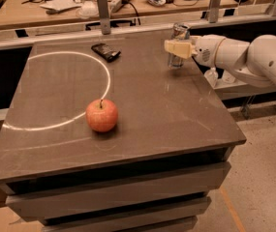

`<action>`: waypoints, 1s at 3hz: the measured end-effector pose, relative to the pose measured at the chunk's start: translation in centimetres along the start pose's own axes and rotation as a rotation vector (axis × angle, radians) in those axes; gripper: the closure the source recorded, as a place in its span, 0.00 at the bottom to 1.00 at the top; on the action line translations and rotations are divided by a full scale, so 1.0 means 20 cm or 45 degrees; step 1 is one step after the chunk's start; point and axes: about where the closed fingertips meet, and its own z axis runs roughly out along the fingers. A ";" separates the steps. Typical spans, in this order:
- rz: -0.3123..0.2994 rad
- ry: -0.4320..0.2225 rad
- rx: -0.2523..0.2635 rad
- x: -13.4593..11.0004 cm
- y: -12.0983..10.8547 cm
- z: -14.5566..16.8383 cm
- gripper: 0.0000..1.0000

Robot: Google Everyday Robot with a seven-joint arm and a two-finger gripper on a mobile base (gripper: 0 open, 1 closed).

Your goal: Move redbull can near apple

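The redbull can stands upright at the far right part of the grey table, silver with a blue band. My gripper reaches in from the right and is shut on the can's middle; a beige finger crosses its front. The can's base is at or just above the tabletop. The apple, red-orange with a short stem, sits left of the table's centre, well apart from the can, to its near left.
A flat dark wrapped bar lies at the back of the table. A white circle line is drawn on the left half. A railing with metal posts and a cluttered desk run behind. The floor drops off on the right.
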 end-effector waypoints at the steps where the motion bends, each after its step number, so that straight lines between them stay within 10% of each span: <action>1: -0.019 0.038 -0.096 0.00 0.07 -0.18 1.00; 3: -0.055 0.057 -0.211 -0.01 0.22 -0.35 1.00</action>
